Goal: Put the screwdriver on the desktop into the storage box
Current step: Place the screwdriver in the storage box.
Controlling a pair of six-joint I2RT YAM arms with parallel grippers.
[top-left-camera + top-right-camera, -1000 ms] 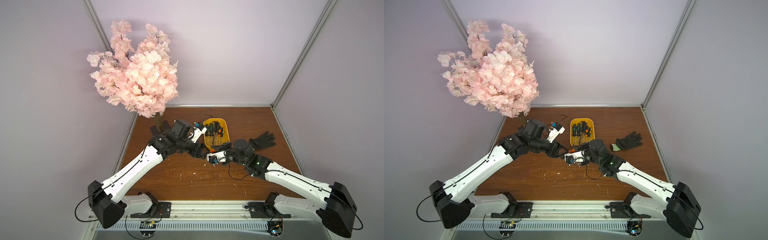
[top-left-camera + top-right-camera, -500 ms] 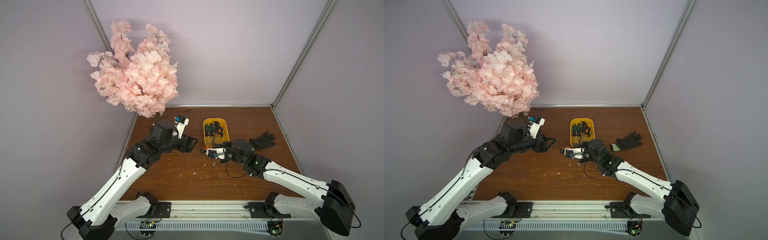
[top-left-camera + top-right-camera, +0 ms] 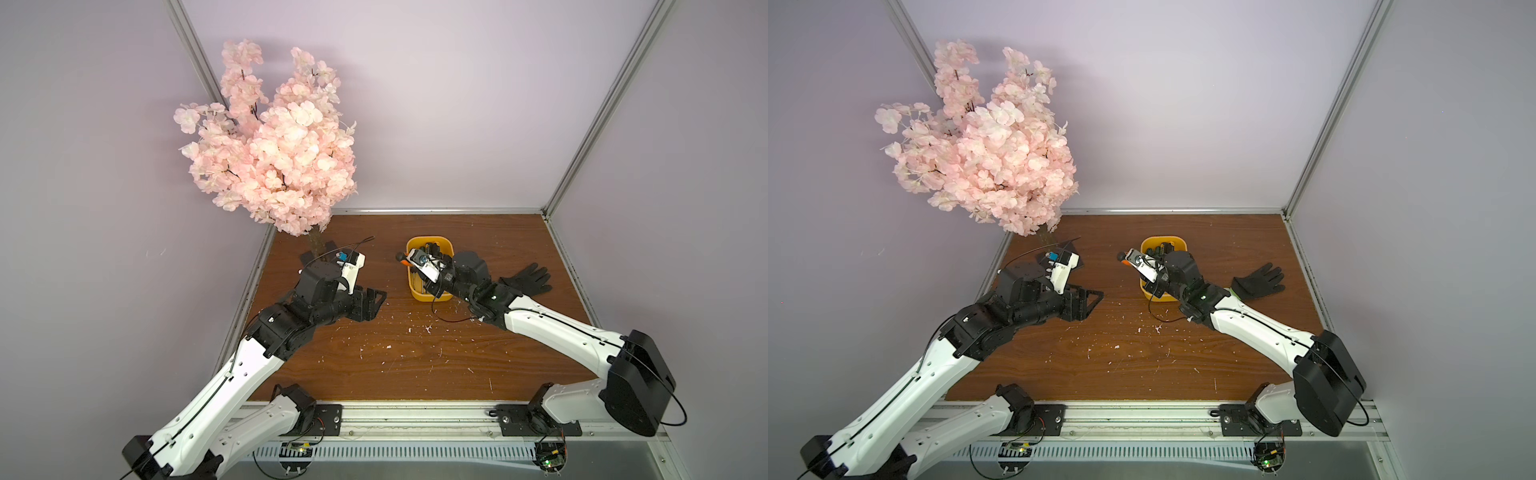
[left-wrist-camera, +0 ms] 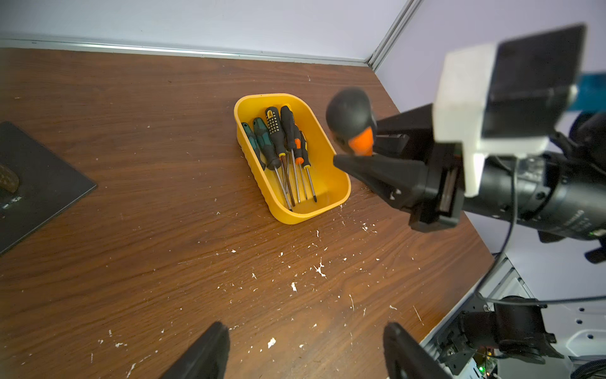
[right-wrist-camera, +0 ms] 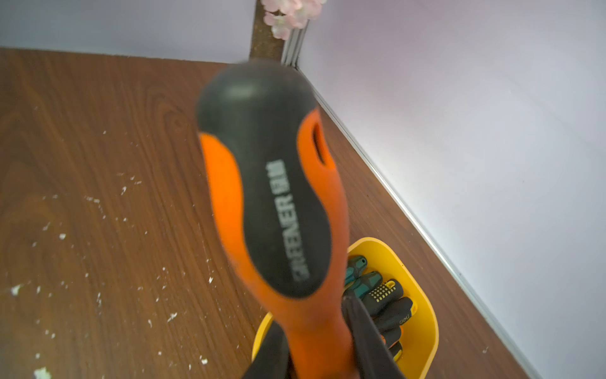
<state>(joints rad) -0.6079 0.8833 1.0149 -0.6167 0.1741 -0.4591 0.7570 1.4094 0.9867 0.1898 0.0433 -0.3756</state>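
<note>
Right gripper (image 4: 364, 147) clamps the orange-black screwdriver (image 5: 272, 197) above the storage box (image 4: 295, 216), arm outstretched; left gripper (image 4: 305, 347) gapes empty.

Robot lab cell; lilac panel walls (image 3: 457, 104), aluminium corner posts (image 3: 602, 108), arms (image 3: 232, 374) bolted to a front rail (image 3: 415, 422)
</note>
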